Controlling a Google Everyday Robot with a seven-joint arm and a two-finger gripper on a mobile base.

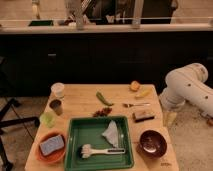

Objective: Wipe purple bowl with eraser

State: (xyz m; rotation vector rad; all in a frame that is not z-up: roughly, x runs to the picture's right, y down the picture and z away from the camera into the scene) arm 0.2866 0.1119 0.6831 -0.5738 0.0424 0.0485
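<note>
We tag the eraser (pixel 144 115) first: pale top, dark base, flat on the tabletop (pixel 80 102) near its right edge as the view shows it. Its long axis runs side to side across the view, roughly along the tabletop's front edge. The purple bowl (pixel 152 142) sits just nearer the camera than the eraser, close but apart, upright, at the front right corner.

The gripper (pixel 170 120) hangs off the tabletop's right edge at the end of the white arm (pixel 185 87). It is near the eraser's right end and not touching it. Jaws released, nothing in them — the eraser lies untouched on the wood.

The relation that matters is that the eraser lies just beside the jaws, toward the view's left. The bowl is also leftward, a bit nearer the camera. There is one arm only, so no choice there.

We judge the step in hand to be the reach for the eraser, with the wipe not begun. The next move likely calls for the jaws to come in over the tabletop edge, turned square to the long axis, and close across the eraser's short side.

Clutter not to confuse:
- The orange bowl (pixel 42 155) with a blue-grey sponge (pixel 52 144) is at the front left, well apart.
- The green tray (pixel 73 142) in the middle holds a brush (pixel 102 150) and a cloth (pixel 111 134).
- A fork (pixel 136 105) lies just beyond the eraser.

The risk, we think — clipping the fork or nudging the eraser into the bowl.
</note>
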